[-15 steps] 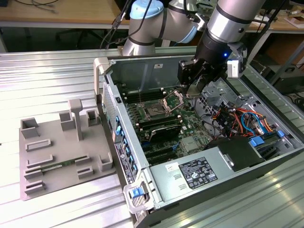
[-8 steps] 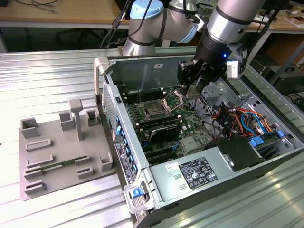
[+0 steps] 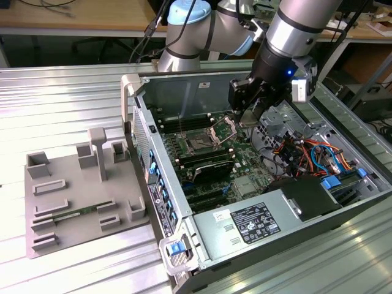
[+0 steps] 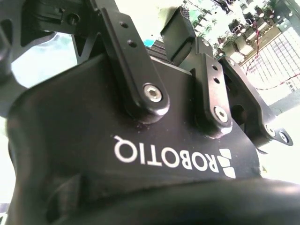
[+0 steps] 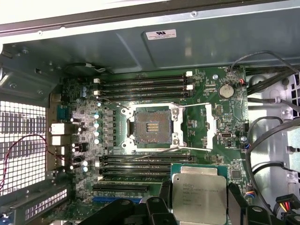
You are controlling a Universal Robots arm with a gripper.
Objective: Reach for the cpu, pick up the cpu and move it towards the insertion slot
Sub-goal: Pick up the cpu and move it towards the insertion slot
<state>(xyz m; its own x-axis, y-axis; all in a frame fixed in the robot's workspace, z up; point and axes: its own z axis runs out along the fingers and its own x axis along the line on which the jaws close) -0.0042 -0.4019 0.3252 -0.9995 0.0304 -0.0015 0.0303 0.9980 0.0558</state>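
One grey tray (image 3: 79, 202) lies on the exterior view's left, with a green memory stick (image 3: 76, 214) in it; right of it stands the open computer case (image 3: 245, 184); inside, the insertion slot (image 5: 151, 125) waits with its frame raised, ready to receive the chip; further right the gripper (image 3: 250, 116) hovers above the board, its jaws narrow and holding the cpu (image 5: 199, 192) flat, near the slot but apart from it.
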